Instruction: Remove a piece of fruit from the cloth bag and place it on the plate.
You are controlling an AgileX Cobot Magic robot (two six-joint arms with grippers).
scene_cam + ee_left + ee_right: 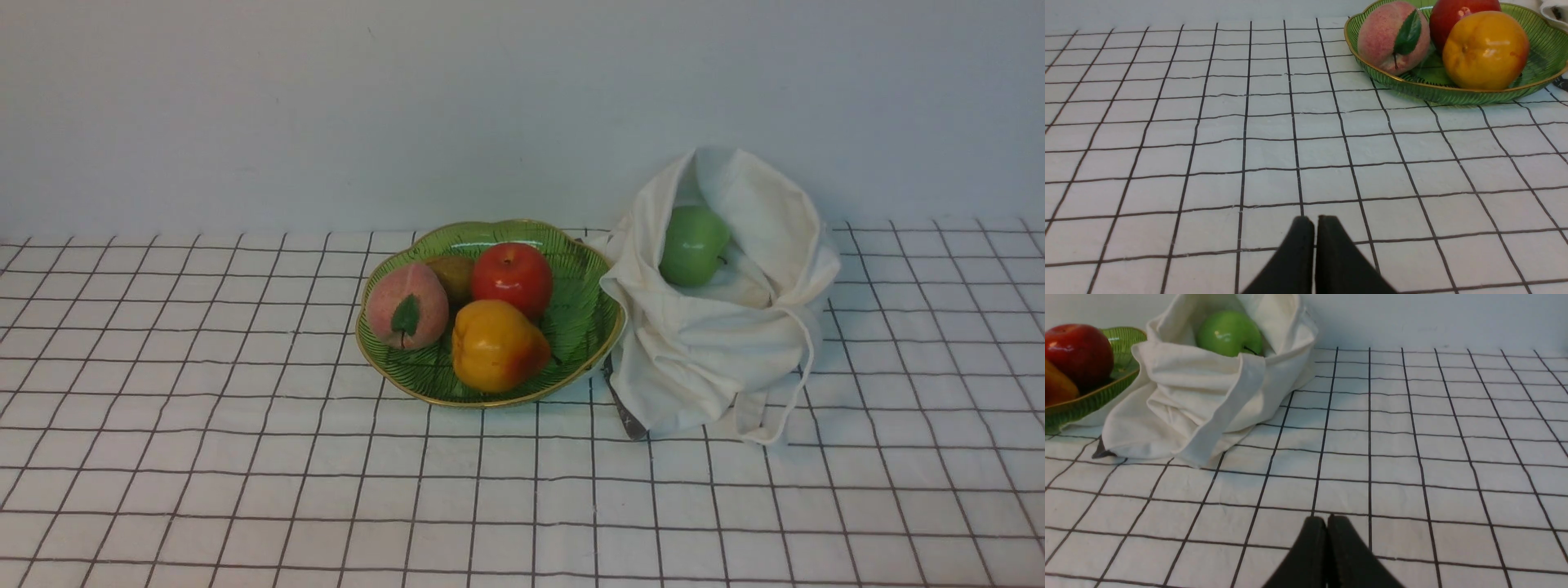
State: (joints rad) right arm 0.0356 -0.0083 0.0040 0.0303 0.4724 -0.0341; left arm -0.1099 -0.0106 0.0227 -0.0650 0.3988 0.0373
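Resting spot: the glossy yellow-orange lumpy pear-like fruit with a reddish blush (494,346) lies on the shallow green leaf-patterned plate with a wavy gold rim (588,331), in its near part, out of the bag.
Long axis: the fruit looks tilted, its narrower blushed end turned toward the soft off-white cloth bag (718,343); I cannot fix the angle more closely.
Plate neighbours: a shiny red apple (512,278) just behind the fruit, a fuzzy pink peach with a green leaf (406,306) beside it on the side away from the bag, and a dull brownish fruit (454,276) half hidden between peach and apple.
Bag: slumped open just beside the plate, its cloth touching or nearly touching the rim; a round green apple (694,245) sits in its mouth.
Table: white cloth with a dark grid (245,457) under plate and bag.
Left gripper (1314,228): black fingers pressed together, nothing between them, low over bare cloth, well apart from the plate.
Right gripper (1327,528): fingers likewise closed and empty, well apart from the bag.
Bearing: from the left gripper the fruit lies forward and across toward the bag; from the right gripper the bag stands between it and the plate, so the left arm seems to have the clearer line to the fruit.
Task standing: judged from how things lie, the fruit is already placed and both arms stand clear.
Risk: any further reach into the bag could nudge the plate, since the two sit so close.
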